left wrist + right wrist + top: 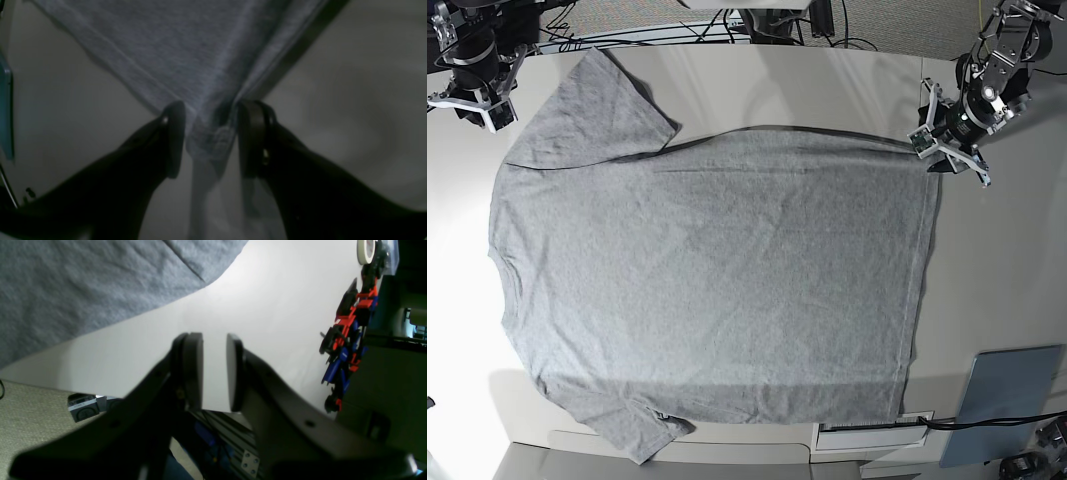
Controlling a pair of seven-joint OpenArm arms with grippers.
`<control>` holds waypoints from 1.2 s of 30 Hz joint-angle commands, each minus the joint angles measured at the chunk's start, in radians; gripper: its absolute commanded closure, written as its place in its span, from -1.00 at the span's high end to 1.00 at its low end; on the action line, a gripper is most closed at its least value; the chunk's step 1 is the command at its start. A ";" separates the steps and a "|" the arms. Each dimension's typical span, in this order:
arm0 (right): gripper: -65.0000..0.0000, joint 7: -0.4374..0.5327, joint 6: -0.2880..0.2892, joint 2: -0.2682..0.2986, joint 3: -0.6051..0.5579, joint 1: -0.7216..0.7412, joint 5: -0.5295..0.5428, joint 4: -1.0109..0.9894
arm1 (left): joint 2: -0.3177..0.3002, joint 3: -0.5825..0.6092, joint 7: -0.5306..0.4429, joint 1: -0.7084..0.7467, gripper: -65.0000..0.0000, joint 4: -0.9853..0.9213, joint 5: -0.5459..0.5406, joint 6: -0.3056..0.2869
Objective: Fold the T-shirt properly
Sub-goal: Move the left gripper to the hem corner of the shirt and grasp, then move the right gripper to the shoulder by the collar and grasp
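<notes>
Apparently being smoothed before folding, the grey T-shirt (717, 270) fills the table's centre, its two-o'clock hem corner between the parted left gripper's fingers (173, 140), perhaps ungripped, while the ten-o'clock right gripper (215, 373) gapes empty, needing sleeve alignment next.

Tbl (1027, 270): white top | on it: grey T-shirt (747, 270), spread; blue-grey panel (997, 400) nr corner
</notes>
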 commanded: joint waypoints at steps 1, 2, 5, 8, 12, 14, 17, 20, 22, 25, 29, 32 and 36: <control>-0.60 0.010 -0.013 0.011 0.010 -0.005 -0.010 0.015 | -0.012 -0.003 0.030 -0.006 -0.17 -0.011 0.019 -0.019; -0.60 0.010 -0.013 0.011 0.010 -0.006 -0.010 0.015 | -0.010 -0.003 0.031 -0.013 -0.17 -0.018 0.019 -0.032; -0.60 0.011 -0.013 0.011 0.010 -0.005 -0.010 0.014 | -0.010 -0.003 0.027 -0.028 -0.17 -0.044 0.019 -0.035; -0.60 0.010 -0.013 0.011 0.010 -0.005 -0.010 0.015 | -0.010 -0.003 0.027 -0.043 -0.17 -0.079 0.019 -0.037; -0.60 0.010 -0.013 0.011 0.010 -0.005 -0.010 0.015 | -0.008 -0.003 0.000 -0.052 -0.29 -0.109 0.019 -0.140; -0.60 0.011 -0.013 0.011 0.010 -0.006 -0.019 0.015 | -0.007 -0.003 -0.033 -0.051 -0.50 -0.114 0.019 -0.172; -0.60 0.012 -0.013 0.011 0.010 -0.005 -0.060 0.014 | -0.005 -0.003 -0.032 -0.052 -0.88 -0.114 0.019 -0.177; -0.60 0.032 -0.012 0.012 0.010 -0.005 -0.100 0.014 | -0.005 -0.003 -0.032 -0.052 -1.00 -0.114 0.019 -0.178; -0.60 0.052 -0.007 0.012 0.010 -0.005 -0.100 0.013 | -0.005 -0.003 -0.032 -0.051 -1.00 -0.114 0.019 -0.177; -0.60 0.071 0.082 0.012 0.010 0.001 -0.098 0.013 | -0.005 -0.003 -0.032 -0.052 -1.00 -0.114 0.019 -0.177; -0.60 0.098 0.137 0.060 -0.008 0.005 -0.094 0.012 | -0.005 -0.003 -0.032 -0.052 -1.00 -0.114 0.019 -0.176; -0.60 0.102 0.137 0.138 -0.058 0.005 -0.112 0.012 | -0.005 -0.003 -0.032 -0.052 -1.00 -0.114 0.019 -0.161; -0.60 0.116 0.136 0.216 -0.158 0.006 -0.160 -0.006 | -0.005 -0.003 -0.031 -0.050 -1.00 -0.114 0.019 -0.159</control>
